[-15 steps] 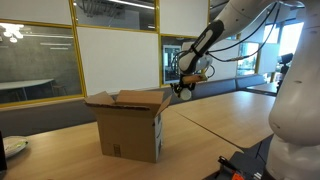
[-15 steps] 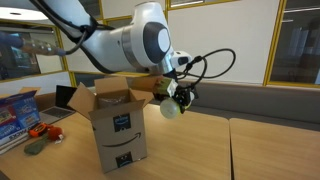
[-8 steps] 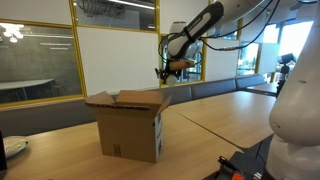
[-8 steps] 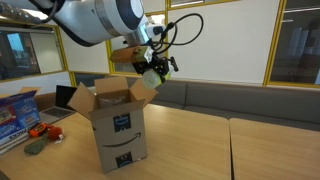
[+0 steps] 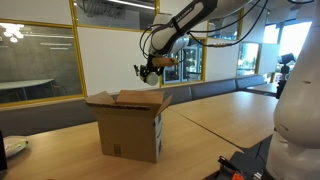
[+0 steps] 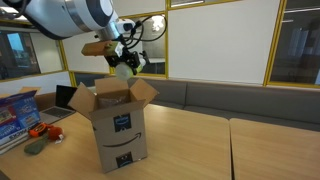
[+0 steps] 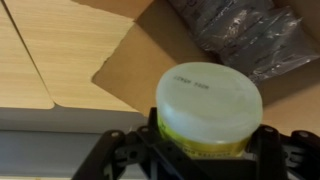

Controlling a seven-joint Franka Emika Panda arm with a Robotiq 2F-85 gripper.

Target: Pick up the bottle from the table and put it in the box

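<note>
My gripper hangs in the air above the open cardboard box, also seen in the other exterior view over the box. It is shut on the whitish bottle, seen end-on in the wrist view with a yellow band near the jaws. In an exterior view the bottle shows as a pale blob at the fingertips. Below it, the wrist view shows a box flap and dark crumpled plastic inside the box. The box stands on the light-brown table.
A laptop, a red item and a colourful carton sit beside the box at one end of the table. Glass walls with yellow frames stand behind. A second table adjoins the first.
The gripper has carried the bottle up and sideways from beside the box to a spot over the open top. The box has not moved.
</note>
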